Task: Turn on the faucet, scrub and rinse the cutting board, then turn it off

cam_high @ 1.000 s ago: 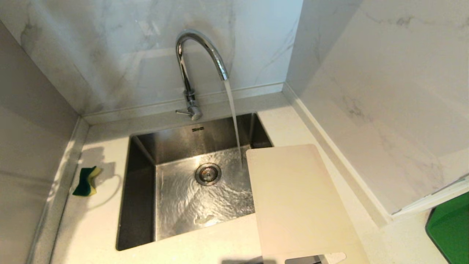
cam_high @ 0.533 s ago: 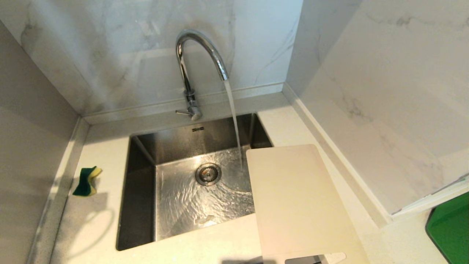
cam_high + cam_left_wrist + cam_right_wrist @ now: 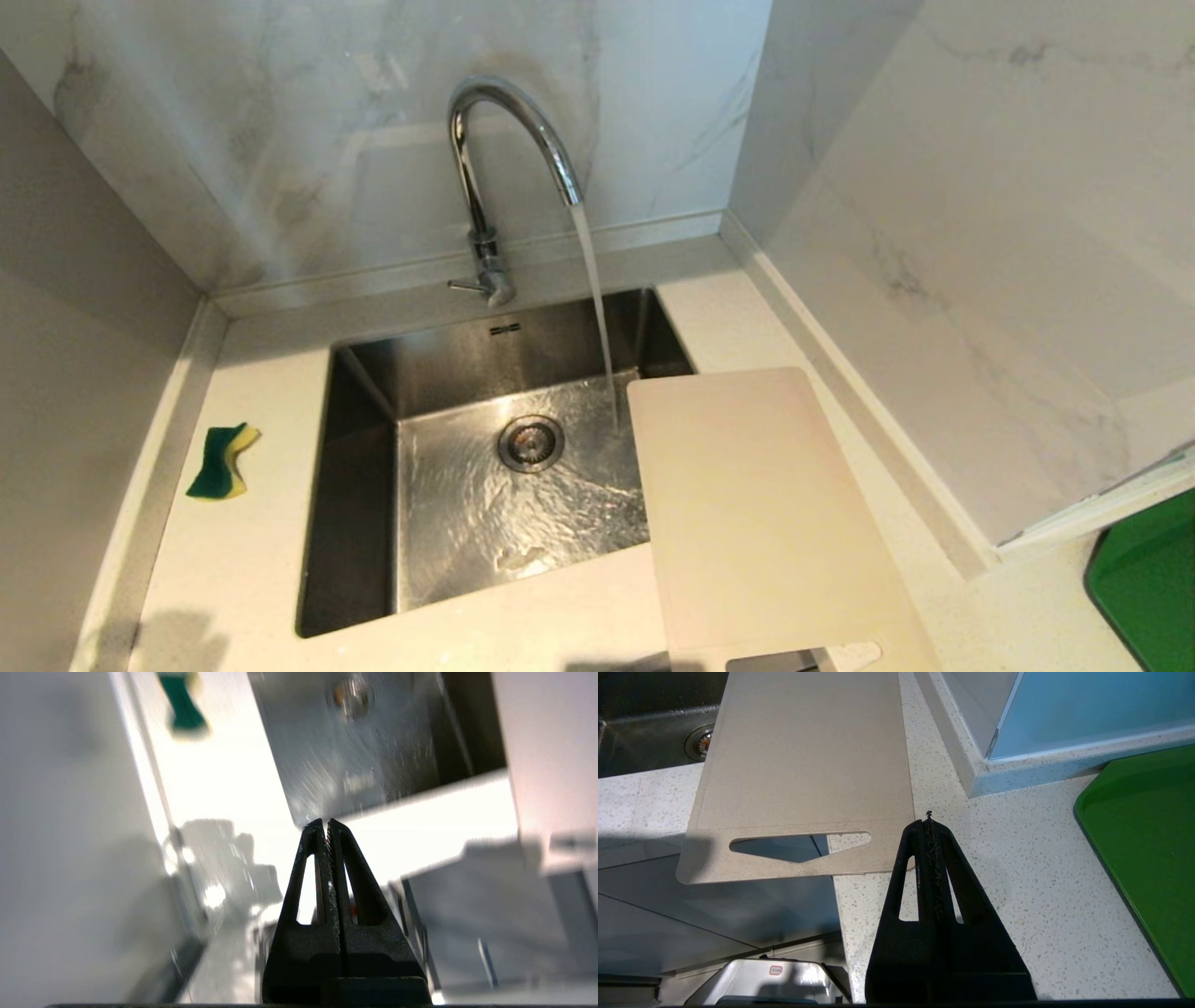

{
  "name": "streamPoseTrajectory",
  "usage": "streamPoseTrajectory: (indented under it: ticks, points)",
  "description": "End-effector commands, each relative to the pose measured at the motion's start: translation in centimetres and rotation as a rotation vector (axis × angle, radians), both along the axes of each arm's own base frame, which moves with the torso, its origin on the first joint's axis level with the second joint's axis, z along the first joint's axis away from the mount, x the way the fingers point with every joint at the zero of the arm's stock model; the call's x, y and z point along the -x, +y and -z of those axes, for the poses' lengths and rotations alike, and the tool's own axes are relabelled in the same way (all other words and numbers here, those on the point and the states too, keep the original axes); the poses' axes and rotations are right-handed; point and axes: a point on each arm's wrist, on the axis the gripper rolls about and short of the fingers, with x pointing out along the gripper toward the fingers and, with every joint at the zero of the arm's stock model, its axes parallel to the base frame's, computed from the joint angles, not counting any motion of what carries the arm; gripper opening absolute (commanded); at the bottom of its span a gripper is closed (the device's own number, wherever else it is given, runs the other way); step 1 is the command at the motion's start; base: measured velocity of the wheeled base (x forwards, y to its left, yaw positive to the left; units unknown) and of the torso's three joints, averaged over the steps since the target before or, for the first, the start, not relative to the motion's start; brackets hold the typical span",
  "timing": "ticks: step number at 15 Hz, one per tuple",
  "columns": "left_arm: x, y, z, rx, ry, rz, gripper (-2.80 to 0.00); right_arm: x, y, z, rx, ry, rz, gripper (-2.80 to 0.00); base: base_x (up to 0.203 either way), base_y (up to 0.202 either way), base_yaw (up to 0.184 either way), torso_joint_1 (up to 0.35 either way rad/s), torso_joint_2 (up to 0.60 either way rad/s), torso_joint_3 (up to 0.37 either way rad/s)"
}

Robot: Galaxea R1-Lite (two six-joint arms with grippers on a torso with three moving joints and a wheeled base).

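**Water running, board waiting at the sink's right edge**

From the head view we saw the faucet already pouring a stream into the sink, landing just beside the far left corner of the cutting board. The board lay flat with its long axis running near to far, its far end overhanging the sink's right side and the middle on the counter, its near end jutting partly past the counter's front edge. A green-and-yellow sponge sat on the counter left of the sink, well apart from the board. Neither arm showed here.

In the left wrist view, our left gripper had its fingers pressed together and held nothing; the sponge lay beyond it on the far side, the sink between it and the board.

In the right wrist view, our right gripper was likewise closed and empty, just off the board's near right corner by the handle slot. We judged the left arm nearer the sponge, the right nearer the board. We could read no writing.
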Motion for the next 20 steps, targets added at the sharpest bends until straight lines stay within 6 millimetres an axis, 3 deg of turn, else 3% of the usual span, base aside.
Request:
streamPoseTrajectory:
  ticks: [1, 3, 6, 9, 13, 16, 20]
  points:
    - [2.7, -0.1, 4.9, 0.0, 0.002, 0.038, -2.8, 0.0, 0.0, 0.0, 0.0, 0.0, -0.001, -2.8, 0.0, 0.0, 0.0, 0.0, 0.0, 0.0]
    - [3.0, 0.0, 7.9, -0.005, -0.022, 0.043, -2.8, 0.0, 0.0, 0.0, 0.0, -0.001, -0.001, -2.8, 0.0, 0.0, 0.0, 0.0, 0.0, 0.0]
    - [3.7, 0.0, 10.8, -0.021, -0.119, 0.017, -2.8, 0.0, 0.0, 0.0, 0.0, -0.001, -0.001, -2.8, 0.0, 0.0, 0.0, 0.0, 0.0, 0.0]
    - [4.5, 0.1, 12.7, -0.035, -0.181, -0.013, -2.8, 0.0, 0.0, 0.0, -0.001, -0.001, 0.001, -2.8, 0.0, 0.0, 0.0, 0.0, 0.0, 0.0]
    - [5.7, 0.2, 13.8, -0.063, -0.282, -0.021, -2.8, 0.0, 0.0, 0.0, -0.003, -0.001, 0.001, -2.8, 0.0, 0.0, 0.0, 0.0, 0.0, 0.0]
    - [4.8, 0.4, 14.3, -0.096, -0.308, -0.104, -2.8, 0.0, 0.0, 0.0, -0.003, -0.001, 0.001, -2.8, 0.0, 0.0, 0.0, 0.0, 0.0, 0.0]
    - [2.4, 0.4, 15.9, -0.197, -0.539, -0.11, -2.8, 0.0, 0.0, 0.0, -0.003, -0.001, 0.002, -2.8, 0.0, 0.0, 0.0, 0.0, 0.0, 0.0]
